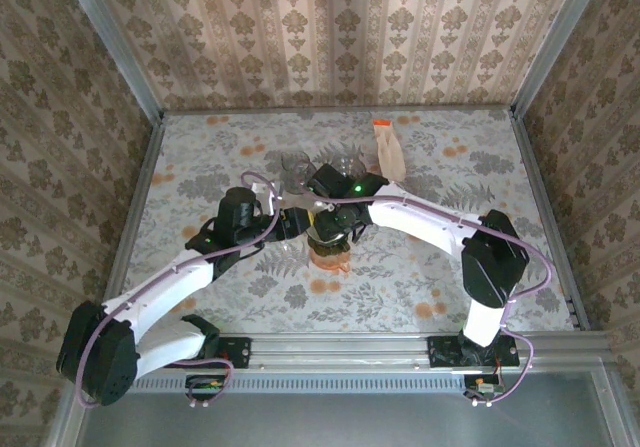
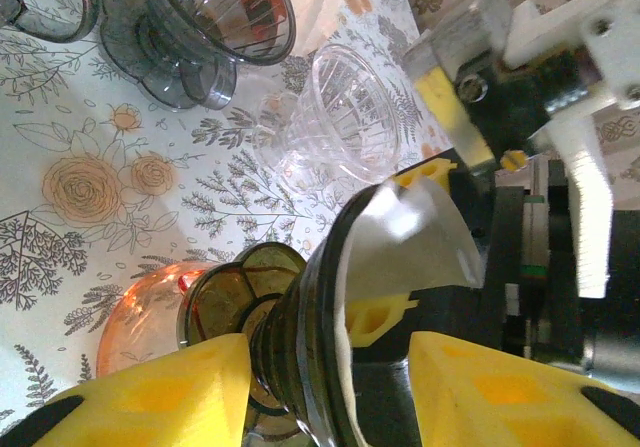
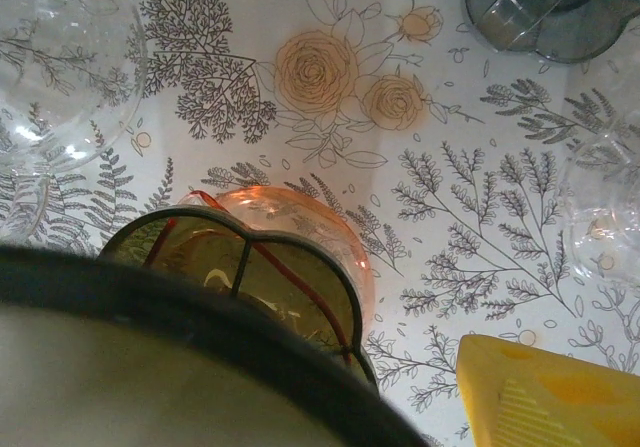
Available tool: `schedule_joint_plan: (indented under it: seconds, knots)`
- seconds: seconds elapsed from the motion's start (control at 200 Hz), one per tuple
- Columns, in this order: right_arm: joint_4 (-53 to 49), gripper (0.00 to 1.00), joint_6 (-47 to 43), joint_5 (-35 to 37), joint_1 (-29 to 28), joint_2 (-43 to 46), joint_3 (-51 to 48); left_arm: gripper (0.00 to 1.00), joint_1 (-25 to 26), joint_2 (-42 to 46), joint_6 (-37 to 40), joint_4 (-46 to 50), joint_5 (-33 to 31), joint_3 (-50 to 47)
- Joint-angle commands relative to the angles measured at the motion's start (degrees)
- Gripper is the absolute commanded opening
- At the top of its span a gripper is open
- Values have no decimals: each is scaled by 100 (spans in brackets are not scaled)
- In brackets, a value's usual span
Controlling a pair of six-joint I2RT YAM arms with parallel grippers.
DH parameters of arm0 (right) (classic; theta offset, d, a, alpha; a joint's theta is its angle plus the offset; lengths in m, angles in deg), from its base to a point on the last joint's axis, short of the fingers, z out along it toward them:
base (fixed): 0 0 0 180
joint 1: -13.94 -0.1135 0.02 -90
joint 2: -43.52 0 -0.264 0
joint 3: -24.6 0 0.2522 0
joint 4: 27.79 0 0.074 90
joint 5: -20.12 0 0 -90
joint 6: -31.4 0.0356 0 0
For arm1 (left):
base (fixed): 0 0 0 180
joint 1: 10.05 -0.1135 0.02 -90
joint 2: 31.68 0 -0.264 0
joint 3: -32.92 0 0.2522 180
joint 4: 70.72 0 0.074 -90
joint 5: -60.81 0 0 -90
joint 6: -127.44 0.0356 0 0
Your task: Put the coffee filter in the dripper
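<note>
left gripper (image 2: 325,382) astride the rim of dripper (image 2: 300,337), upright on the orange cup with the mouth facing up; filter (image 2: 410,237) sits partly inside, edge sticking out; right jaws apart, probably free to seat it

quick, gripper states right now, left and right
left gripper: astride the dripper rim, clamp cannot be told
right gripper: jaws apart at the filter, hold cannot be told

Floral table (image 1: 190,167) (grey dripper (image 2: 200,37), clear dripper (image 2: 340,107))
</note>
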State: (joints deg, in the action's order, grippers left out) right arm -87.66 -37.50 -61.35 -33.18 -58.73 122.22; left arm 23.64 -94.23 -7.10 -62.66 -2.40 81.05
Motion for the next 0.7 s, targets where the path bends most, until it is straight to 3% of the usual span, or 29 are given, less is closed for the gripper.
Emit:
schedule_joint_plan:
  seconds: [0.0, 0.355, 0.695]
  knots:
    - [101, 70, 62, -62, 6, -84, -106, 46, 23, -12, -73, -142, 99, -97]
    - [163, 71, 123, -40, 2, -93, -175, 40, 66, -13, -38, -63, 51, -123]
    - [185, 71, 140, -7, 9, -58, -178, 29, 163, 40, 143, 323, -155, -36]
